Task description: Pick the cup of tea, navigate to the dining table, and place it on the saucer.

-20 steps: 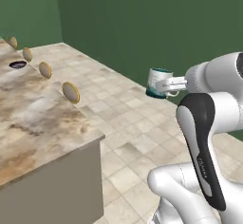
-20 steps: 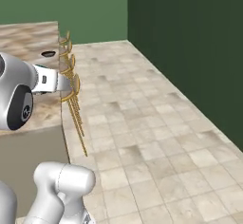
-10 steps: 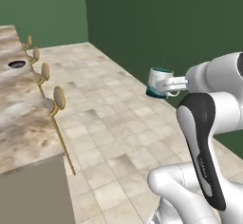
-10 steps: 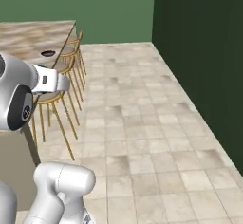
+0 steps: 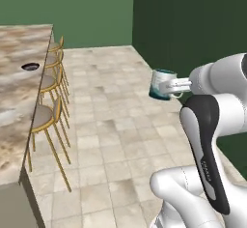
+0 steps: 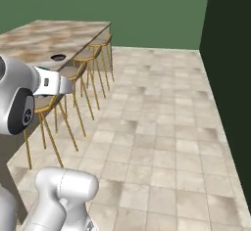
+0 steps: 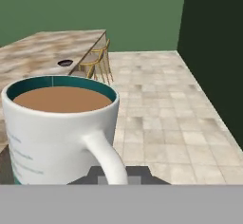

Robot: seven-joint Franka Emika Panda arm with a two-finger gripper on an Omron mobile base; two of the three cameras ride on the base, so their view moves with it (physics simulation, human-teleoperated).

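Pincer pinched shut on the cup of tea by its handle side, cup upright in mid-air over the floor tiles, tea level, well apart from the dining table. Step in hand: carrying, pickup done, base en route. Saucer sits near the table's stool-side edge, past the stools. Next: drive closer, reach over that edge, set cup down centred on saucer w/o spilling.
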